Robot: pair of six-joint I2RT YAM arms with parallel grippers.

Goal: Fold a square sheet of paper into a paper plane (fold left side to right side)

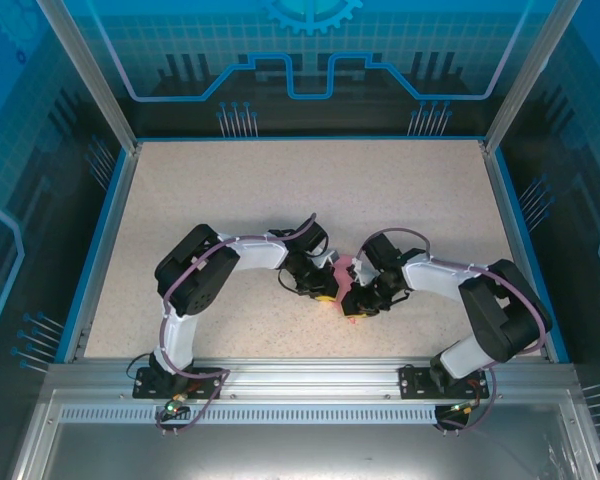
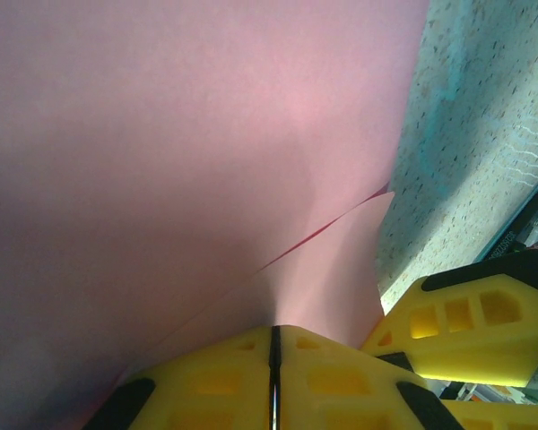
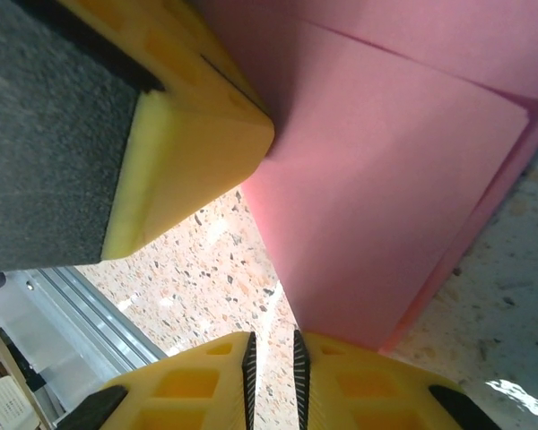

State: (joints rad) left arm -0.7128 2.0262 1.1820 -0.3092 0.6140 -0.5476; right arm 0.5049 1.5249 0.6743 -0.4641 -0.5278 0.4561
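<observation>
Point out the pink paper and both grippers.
pink paper [image 2: 206, 134], left wrist view, broad face
left gripper [image 2: 273, 333], left wrist view, fingertip seam
right gripper [image 3: 272, 345], right wrist view, fingertip gap

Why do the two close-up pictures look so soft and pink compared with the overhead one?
Left wrist view: the pink paper lies very near the lens, blurred, shaded lower left. Right wrist view: its edges are sharper, with glare on the table. Top view: evenly lit, sharp.

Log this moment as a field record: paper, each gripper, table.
paper: pink sheet, doubled over in layers, between the two grippers
left gripper: shut on the sheet's edge
right gripper: jaws nearly together, with a slim gap that shows the table; the sheet's corner lies beside one finger
table: speckled beige, beneath the sheet
</observation>
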